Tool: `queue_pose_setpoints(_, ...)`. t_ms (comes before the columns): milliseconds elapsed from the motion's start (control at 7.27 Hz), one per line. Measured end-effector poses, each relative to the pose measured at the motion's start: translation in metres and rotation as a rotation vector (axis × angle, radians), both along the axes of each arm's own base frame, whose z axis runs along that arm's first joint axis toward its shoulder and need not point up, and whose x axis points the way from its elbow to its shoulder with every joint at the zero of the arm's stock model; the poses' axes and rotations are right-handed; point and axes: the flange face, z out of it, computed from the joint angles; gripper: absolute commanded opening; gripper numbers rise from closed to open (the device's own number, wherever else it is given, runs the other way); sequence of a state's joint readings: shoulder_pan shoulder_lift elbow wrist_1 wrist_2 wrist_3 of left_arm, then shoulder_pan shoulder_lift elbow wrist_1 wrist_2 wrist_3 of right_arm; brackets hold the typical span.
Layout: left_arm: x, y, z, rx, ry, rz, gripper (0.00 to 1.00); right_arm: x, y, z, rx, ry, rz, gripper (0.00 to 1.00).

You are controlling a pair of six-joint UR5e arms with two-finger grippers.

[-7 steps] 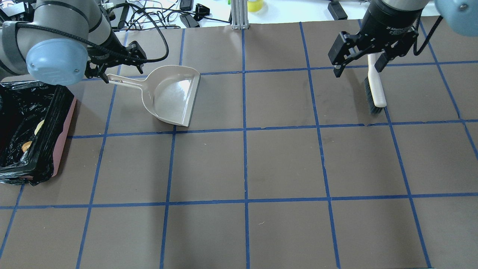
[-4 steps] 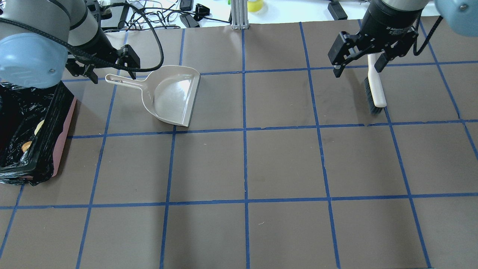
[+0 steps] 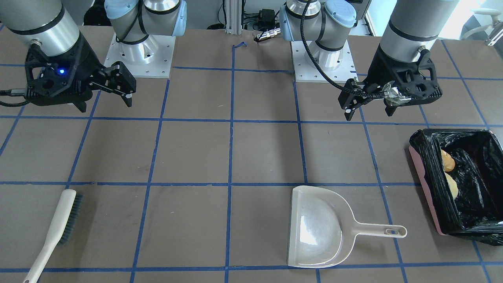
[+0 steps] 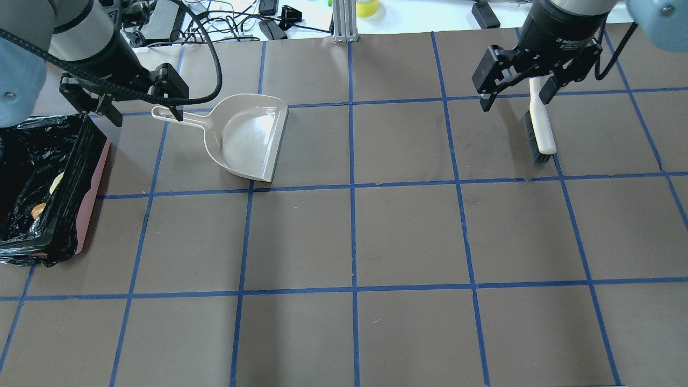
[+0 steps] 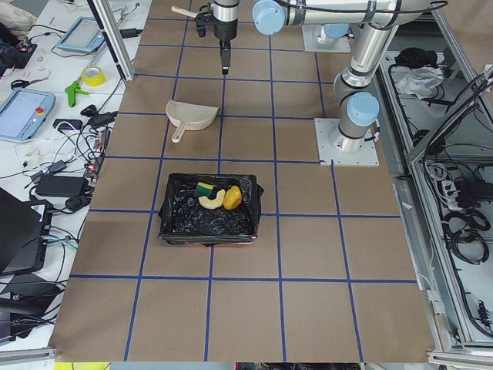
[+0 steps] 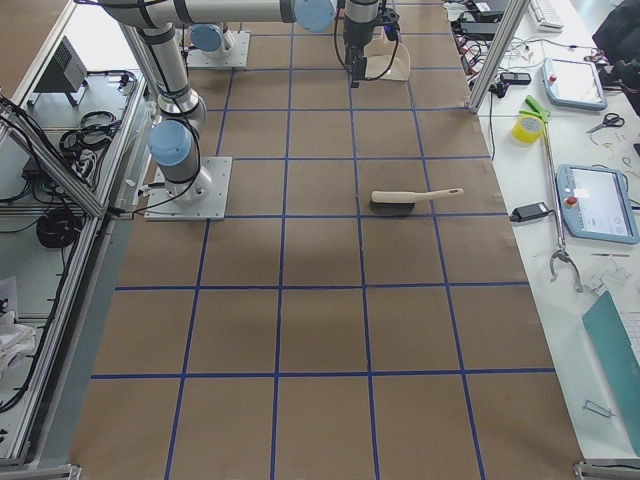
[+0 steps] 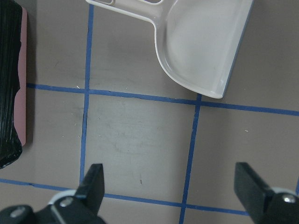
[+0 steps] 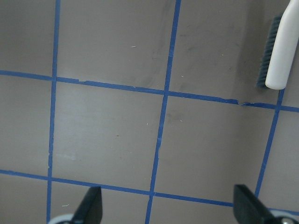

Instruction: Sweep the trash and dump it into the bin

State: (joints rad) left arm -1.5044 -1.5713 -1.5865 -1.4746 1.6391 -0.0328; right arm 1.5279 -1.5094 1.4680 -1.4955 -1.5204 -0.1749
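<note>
The pink bin (image 4: 92,177) with a black bag stands at the table's left end, and also shows in the front view (image 3: 422,173). In it lie the golden-brown lump (image 5: 233,198), the tan pastry (image 5: 209,203) and the yellow-green sponge (image 5: 203,188). My left gripper (image 4: 145,113) is open and empty. It hangs above the handle end of the beige dustpan (image 4: 250,137), between the pan and the bin. My right gripper (image 4: 516,99) is open and empty above the handle of a white brush (image 4: 540,129).
The dustpan (image 3: 318,228) lies flat and empty, with its mouth toward the table's middle. The brush (image 3: 55,232) lies flat on the right side. Cables and tools lie past the table's far edge (image 4: 258,24). Blue tape lines grid the brown table (image 4: 355,236).
My left gripper has drawn back from the dustpan's handle and risen, and its jaws now stand wide open. The dustpan has stayed in place. The right arm has not moved.
</note>
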Motion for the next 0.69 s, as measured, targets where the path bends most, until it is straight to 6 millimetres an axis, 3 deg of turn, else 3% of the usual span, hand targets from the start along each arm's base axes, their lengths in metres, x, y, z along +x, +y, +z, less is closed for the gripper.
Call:
queue_pose_setpoints(275, -0.02, 0.003, -0.002, 0.0, 0.022, -0.031, 1.0, 0.0, 0.001, 0.001, -0.002, 0.001, 0.0, 1.0)
queue_pose_setpoints(688, -0.027, 0.002, -0.006, 0.005, 0.033, -0.057, 1.0, 0.0, 0.003, 0.006, -0.01, 0.006, -0.001, 1.0)
